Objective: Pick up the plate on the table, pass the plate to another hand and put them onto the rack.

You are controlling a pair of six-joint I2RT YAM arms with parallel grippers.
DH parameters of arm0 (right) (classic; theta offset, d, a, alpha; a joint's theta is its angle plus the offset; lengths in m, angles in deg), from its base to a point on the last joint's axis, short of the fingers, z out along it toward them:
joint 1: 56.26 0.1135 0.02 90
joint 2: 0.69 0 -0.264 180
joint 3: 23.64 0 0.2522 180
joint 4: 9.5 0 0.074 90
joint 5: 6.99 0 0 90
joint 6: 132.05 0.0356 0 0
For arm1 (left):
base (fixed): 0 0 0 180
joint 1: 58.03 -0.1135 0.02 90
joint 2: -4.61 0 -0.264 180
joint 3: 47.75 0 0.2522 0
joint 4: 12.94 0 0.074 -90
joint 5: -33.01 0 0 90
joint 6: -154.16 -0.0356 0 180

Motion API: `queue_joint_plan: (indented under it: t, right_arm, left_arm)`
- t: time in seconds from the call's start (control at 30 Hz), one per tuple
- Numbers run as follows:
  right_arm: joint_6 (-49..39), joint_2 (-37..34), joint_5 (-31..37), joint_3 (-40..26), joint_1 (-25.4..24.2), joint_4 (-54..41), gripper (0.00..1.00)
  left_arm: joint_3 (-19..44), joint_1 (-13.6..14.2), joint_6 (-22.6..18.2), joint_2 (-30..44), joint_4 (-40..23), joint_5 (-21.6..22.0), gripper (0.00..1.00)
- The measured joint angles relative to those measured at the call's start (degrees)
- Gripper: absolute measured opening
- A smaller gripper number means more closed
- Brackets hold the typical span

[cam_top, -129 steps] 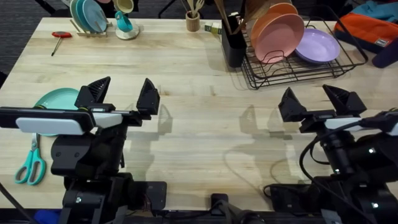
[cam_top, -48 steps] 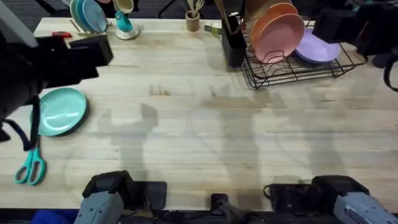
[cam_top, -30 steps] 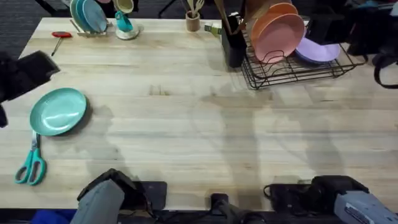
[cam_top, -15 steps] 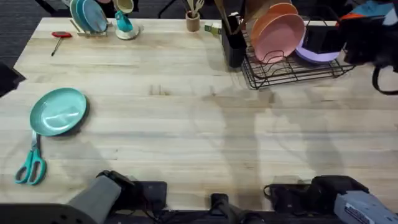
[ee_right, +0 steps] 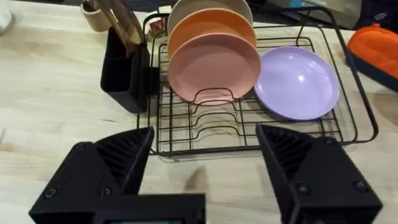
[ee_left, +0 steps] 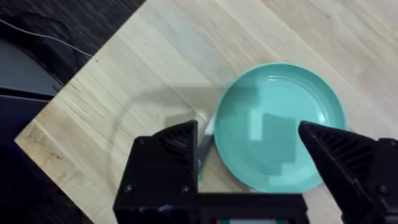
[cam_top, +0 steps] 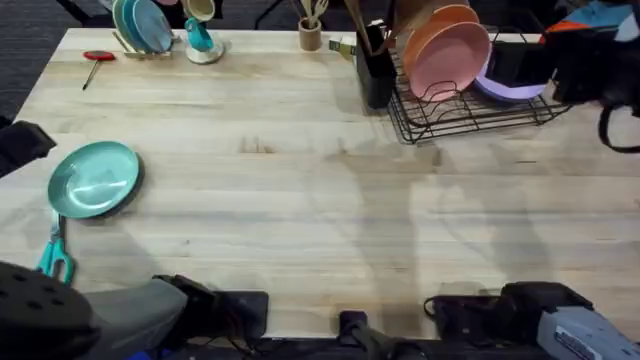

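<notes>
The teal plate (cam_top: 95,178) lies flat on the table (cam_top: 300,200) near its left edge. In the left wrist view the plate (ee_left: 280,127) sits near my left gripper (ee_left: 255,146), which hovers off to its left, open, with nothing between its black fingers (ee_left: 169,144). My left arm (cam_top: 22,145) shows dark and blurred at the left edge of the overhead view. The black wire rack (cam_top: 470,105) stands at the back right. My right gripper (ee_right: 205,155) hangs open in front of the rack (ee_right: 249,134), holding nothing. The right arm (cam_top: 575,60) is beside the rack's right end.
The rack holds upright orange-pink plates (ee_right: 214,65) and a lavender plate (ee_right: 297,82), with a black utensil holder (ee_right: 124,78) at its left. Teal scissors (cam_top: 52,255) lie just in front of the plate. A small stand with plates (cam_top: 140,25) and a mug are at the back left.
Both arms have left their low rest poses. The left arm swung out to the left edge and now hangs beside the plate; the right arm settled by the rack. The plate has not moved.
</notes>
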Motion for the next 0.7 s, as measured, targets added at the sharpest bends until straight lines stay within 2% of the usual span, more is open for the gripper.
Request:
queue_joint_plan:
  t: [0.23,0.5,0.7]
  right_arm:
    - [0.00,0.00,0.00,0.00,0.00,0.00,0.994]
    - [0.01,-1.99,0.00,-0.02,0.00,-1.48,0.994]
    - [0.00,-2.66,0.02,-0.03,0.00,-1.62,0.994]
  left_arm:
    - [0.00,-3.41,-0.90,4.91,1.76,-0.35,0.990]
    - [0.00,-3.65,-2.18,12.86,4.52,-0.63,0.991]
    - [0.00,-3.65,-1.95,15.13,9.04,-1.45,0.991]
